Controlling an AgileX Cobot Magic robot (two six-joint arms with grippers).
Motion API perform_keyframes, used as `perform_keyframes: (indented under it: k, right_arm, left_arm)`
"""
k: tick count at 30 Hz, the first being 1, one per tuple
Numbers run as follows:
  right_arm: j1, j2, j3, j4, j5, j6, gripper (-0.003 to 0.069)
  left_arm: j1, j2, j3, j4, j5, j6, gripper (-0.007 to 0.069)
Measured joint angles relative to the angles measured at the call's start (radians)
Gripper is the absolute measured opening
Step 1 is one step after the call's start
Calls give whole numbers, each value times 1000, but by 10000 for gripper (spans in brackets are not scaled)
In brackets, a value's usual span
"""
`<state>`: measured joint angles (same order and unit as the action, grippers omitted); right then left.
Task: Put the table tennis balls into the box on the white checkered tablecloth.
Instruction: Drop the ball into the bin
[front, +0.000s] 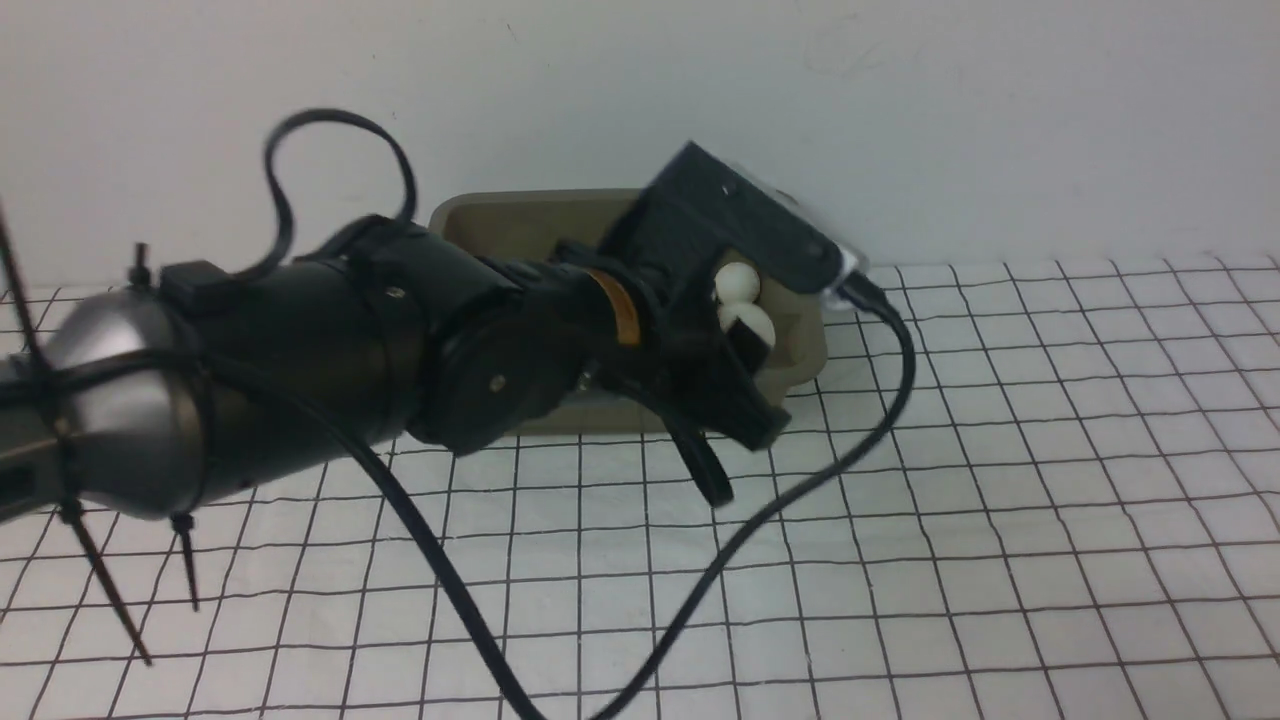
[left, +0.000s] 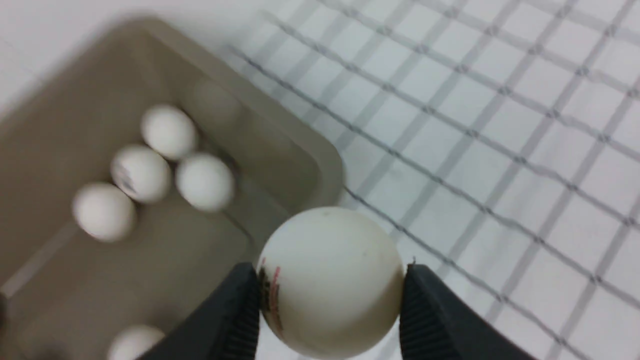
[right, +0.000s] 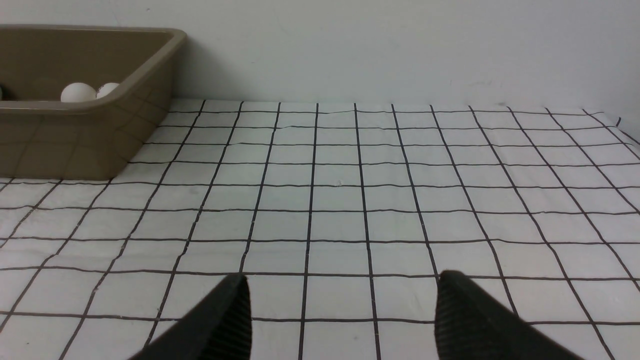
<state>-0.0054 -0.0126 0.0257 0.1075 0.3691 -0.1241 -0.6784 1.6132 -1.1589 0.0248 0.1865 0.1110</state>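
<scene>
In the left wrist view, 5 small matte white table tennis balls (left: 141, 172) lie inside the 1 olive-grey rounded plastic box (left: 280, 127). A 6th white ball (left: 330, 280) is clamped in the left gripper (left: 331, 300), poised over the box's corner rim above the white black-lined checkered tablecloth (left: 500, 125). The right gripper (right: 340, 312) stands open and empty, well apart from the box.

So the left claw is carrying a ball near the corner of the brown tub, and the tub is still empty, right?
Not quite. The left claw does grip a ball near the tub's corner, but the tub is not empty: the left wrist view shows several white balls already lying inside it.
</scene>
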Motion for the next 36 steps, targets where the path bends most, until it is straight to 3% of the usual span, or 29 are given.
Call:
perform_keyframes:
  k: [8, 15, 22, 26, 31, 36]
  right_arm:
    - [0, 0, 0, 0, 0, 0, 451]
    - [0, 0, 0, 0, 0, 0, 451]
    - [0, 0, 0, 0, 0, 0, 451]
    - [0, 0, 0, 0, 0, 0, 451]
    - [0, 0, 0, 0, 0, 0, 451]
    - [0, 0, 0, 0, 0, 0, 451]
  left_arm:
    - [223, 59, 0, 0, -234, 3, 322]
    - [346, 237, 0, 43, -488, 28, 322]
    - [356, 332, 0, 220, -581, 28, 360]
    - [356, 334, 0, 225, -651, 16, 428]
    - [356, 318, 0, 218, -704, 9, 451]
    - [352, 245, 0, 215, -681, -85, 459]
